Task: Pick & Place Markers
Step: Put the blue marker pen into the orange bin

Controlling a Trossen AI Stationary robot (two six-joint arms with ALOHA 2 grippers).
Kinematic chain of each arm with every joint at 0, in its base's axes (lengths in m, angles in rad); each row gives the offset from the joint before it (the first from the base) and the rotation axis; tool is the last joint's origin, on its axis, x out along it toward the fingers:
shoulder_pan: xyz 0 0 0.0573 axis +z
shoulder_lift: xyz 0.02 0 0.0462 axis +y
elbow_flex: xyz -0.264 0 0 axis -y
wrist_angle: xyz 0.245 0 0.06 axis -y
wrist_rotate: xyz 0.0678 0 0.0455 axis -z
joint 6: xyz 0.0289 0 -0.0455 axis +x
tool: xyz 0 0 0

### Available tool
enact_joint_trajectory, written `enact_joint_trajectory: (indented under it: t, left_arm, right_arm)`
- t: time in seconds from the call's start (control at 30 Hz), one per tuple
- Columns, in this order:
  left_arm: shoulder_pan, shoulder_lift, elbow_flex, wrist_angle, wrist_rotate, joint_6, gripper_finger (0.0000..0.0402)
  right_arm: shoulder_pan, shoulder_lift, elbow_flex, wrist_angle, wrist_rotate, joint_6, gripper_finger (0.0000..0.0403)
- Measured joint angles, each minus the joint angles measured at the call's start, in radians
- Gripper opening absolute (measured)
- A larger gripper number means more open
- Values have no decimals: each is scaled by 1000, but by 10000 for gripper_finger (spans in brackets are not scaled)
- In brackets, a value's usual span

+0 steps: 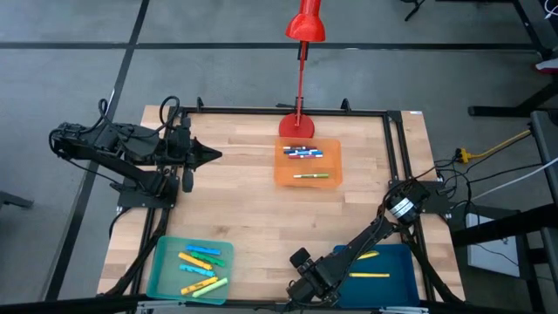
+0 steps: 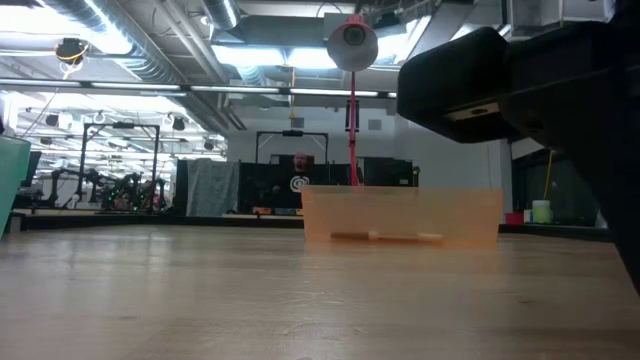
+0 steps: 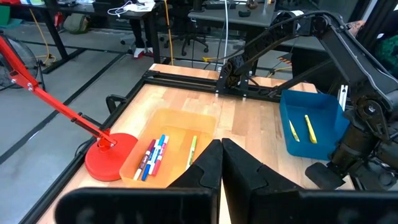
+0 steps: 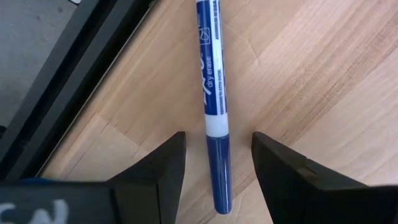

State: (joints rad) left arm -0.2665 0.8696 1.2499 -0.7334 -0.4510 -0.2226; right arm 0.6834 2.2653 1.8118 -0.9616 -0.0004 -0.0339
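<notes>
blue marker [image 4: 213, 112] on table, between open right jaws

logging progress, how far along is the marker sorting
Done, apparently: markers already lie in the teal tray and two yellow ones in the blue tray. In hand: the open right gripper straddles a blue marker lying on the table, not gripped. Left: several markers in the orange tray. The left gripper waits, shut.

counter [image 1: 253, 209]: pale wood planks, matt, visible grain | blue marker [image 4: 213, 106]: smooth glossy plastic | orange tray [image 3: 163, 138]: translucent plastic | right tool [image 4: 214, 171] fingers [image 4: 158, 171]: matt black plastic
</notes>
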Motion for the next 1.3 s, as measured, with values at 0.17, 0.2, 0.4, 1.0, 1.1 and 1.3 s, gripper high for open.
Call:
enact_joint_trajectory:
  t: [0.17,0.2,0.4,1.0,1.1,1.3]
  left_arm:
    - [0,0,0,0,0,0,8]
    - [0,0,0,0,0,0,8]
    - [0,0,0,0,0,0,4]
    - [0,0,0,0,0,0,7]
    - [0,0,0,0,0,0,8]
    - [0,0,0,0,0,0,4]
  right_arm:
    - [0,2,0,-1,-1,1,162]
    - [0,2,0,-1,-2,1,152]
    - [-1,3,0,-1,-5,0,71]
    - [-4,4,-1,0,1,52,34]
    - [-6,6,6,-4,3,71,34]
    - [-12,8,34,-25,32,105,34]
